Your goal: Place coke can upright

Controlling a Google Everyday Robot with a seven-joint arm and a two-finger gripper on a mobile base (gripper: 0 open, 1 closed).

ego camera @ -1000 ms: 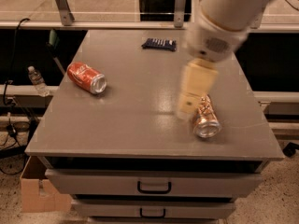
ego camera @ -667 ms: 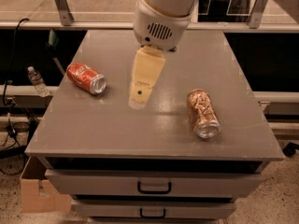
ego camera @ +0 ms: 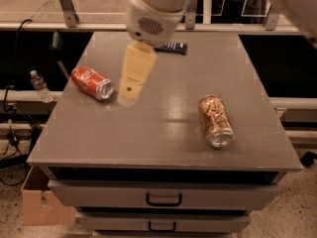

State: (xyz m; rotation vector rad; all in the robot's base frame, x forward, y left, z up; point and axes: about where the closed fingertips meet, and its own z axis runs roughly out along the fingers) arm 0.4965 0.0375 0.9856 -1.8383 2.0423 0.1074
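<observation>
The coke can point(ego camera: 92, 83), red-orange with white script and silver ends, lies on its side at the left of the grey table point(ego camera: 163, 133), its silver end facing right and toward me. My gripper point(ego camera: 130, 94) hangs from the white arm just to the right of the can, above the table, and holds nothing.
A gold-tan patterned can point(ego camera: 215, 120) lies on its side at the right of the table. A dark flat packet point(ego camera: 171, 47) lies at the back. Drawers point(ego camera: 163, 199) sit under the table. A water bottle point(ego camera: 39, 86) and a cardboard box point(ego camera: 42, 205) are on the left.
My gripper has swung left across the table, from beside the gold-tan can to just right of the coke can. Neither can has moved.
</observation>
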